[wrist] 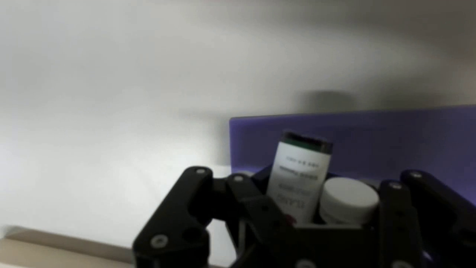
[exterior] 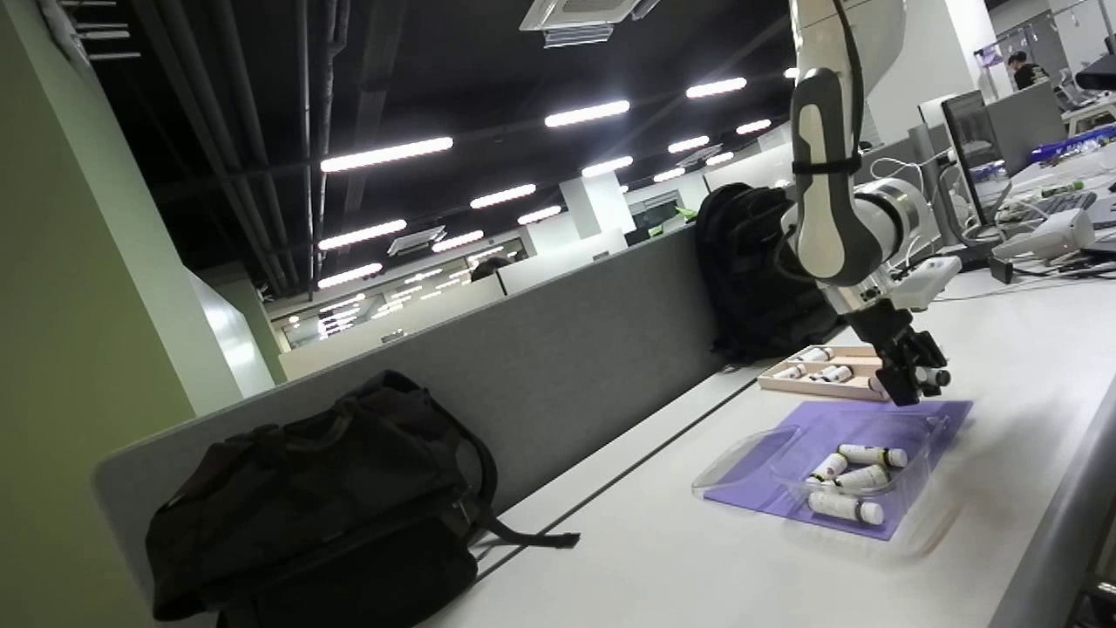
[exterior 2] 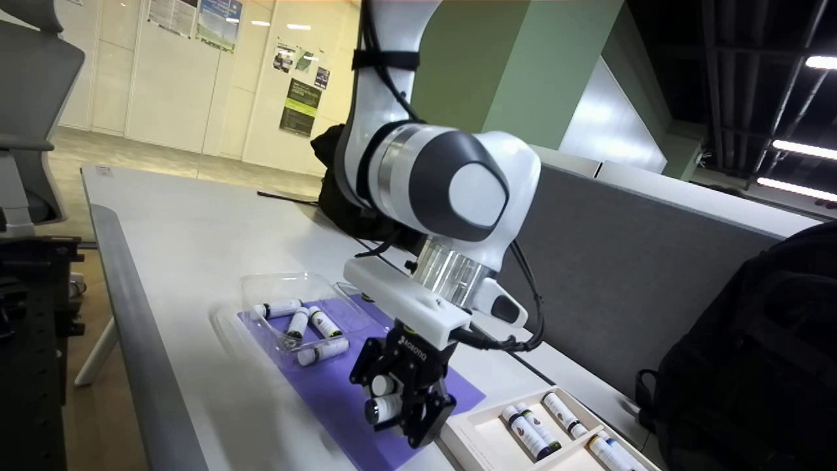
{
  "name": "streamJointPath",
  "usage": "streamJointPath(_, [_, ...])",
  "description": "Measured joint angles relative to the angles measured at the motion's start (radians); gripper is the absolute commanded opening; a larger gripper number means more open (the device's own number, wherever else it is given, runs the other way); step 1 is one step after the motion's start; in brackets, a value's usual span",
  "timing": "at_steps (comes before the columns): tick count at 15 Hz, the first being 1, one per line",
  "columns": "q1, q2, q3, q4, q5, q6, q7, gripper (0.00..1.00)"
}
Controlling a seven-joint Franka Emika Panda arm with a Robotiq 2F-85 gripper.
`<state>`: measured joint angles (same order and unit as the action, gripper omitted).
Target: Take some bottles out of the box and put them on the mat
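The hand (exterior 2: 392,401) hung at an end of the mat (exterior 2: 333,394), spread only by the two bottles (wrist: 297,178) it gripped. A wooden tray (exterior 2: 465,439) lay just beyond. Between the mat's long side and the grey table edge (exterior 2: 140,333) ran a broad strip of tabletop (exterior 2: 176,261). Both exterior views showed the clear box (exterior 2: 281,286) on the mat with four bottles (exterior 2: 325,322) inside; only the wrist view showed print on a held one.
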<state>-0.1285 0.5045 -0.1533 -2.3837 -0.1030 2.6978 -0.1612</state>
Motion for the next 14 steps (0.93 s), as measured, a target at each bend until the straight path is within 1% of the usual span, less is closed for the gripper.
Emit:
streamJointPath(1, [0.006, 0.026, 0.000, 0.002, -0.001, 0.019, 0.007, 0.00])
streamJointPath(2, [0.013, 0.047, -0.001, 0.004, -0.002, 0.036, 0.013, 0.25])
streamJointPath(3, [0.020, 0.063, -0.003, 0.005, -0.003, 0.050, 0.020, 0.25])
streamJointPath(5, [0.033, 0.077, -0.007, 0.006, -0.003, 0.064, 0.027, 0.39])
streamJointPath(8, [0.042, 0.060, -0.004, 0.006, -0.001, 0.058, 0.027, 0.60])
streamJointPath(13, [0.045, -0.039, 0.022, 0.003, 0.003, 0.008, 0.027, 0.94])
streamJointPath(14, [0.044, -0.062, 0.028, 0.002, 0.005, -0.013, 0.026, 0.98])
